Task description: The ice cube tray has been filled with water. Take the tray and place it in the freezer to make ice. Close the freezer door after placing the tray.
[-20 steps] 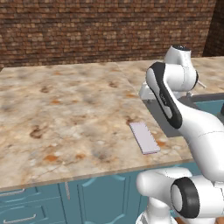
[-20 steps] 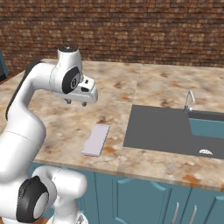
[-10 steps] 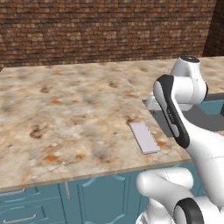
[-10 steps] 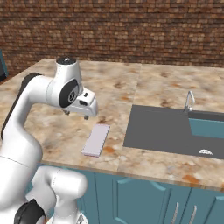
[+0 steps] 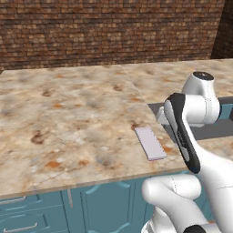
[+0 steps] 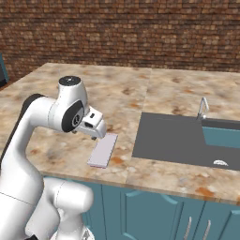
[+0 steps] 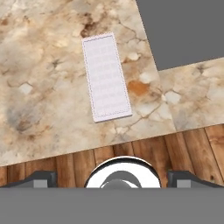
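Your gripper [image 7: 113,177] hangs above the counter's front edge, its two dark fingertips [image 7: 41,178] spread wide at the bottom corners of the hand view, clasping nothing. The ice cube tray [image 7: 106,77] lies flat on the marbled counter [image 7: 39,87] in the upper middle of that frame, well apart from both fingers. In the right base view, the tray [image 6: 103,150] sits centre-left, beside the dark sink [image 6: 168,138].

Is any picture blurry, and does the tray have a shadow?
Left base view: sharp, even light, the tray casts no clear shadow. Right base view: just as crisp, no glare on the counter. Hand view: sharp, flat light, no shadow there either.
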You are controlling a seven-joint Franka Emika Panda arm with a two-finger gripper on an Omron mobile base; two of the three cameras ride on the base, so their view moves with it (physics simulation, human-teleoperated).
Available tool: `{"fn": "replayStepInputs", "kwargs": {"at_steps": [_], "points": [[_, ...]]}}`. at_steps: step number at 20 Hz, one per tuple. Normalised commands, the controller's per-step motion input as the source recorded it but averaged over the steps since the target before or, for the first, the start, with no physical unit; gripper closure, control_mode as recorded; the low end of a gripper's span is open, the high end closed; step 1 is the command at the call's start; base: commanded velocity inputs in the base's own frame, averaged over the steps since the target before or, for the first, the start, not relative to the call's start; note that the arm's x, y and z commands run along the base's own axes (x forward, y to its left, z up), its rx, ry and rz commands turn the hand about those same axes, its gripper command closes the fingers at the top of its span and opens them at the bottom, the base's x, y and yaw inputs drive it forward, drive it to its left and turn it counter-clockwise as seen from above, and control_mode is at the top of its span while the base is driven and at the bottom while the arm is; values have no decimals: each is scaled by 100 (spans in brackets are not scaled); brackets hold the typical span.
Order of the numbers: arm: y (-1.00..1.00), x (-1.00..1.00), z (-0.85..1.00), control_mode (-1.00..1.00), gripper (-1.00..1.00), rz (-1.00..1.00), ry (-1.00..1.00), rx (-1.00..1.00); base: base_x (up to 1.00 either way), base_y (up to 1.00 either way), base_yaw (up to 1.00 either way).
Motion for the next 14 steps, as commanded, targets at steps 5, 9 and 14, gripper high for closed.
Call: {"fn": "replayStepInputs", "kwargs": {"at_steps": [5,9,14], "points": [[0,11,-19,-100,-100,1,0,0,0,0,0],[5,48,-23,-100,-100,8,0,-1,0,0,0],[11,61,-24,-100,-100,13,4,-10,0,0,0]]}}
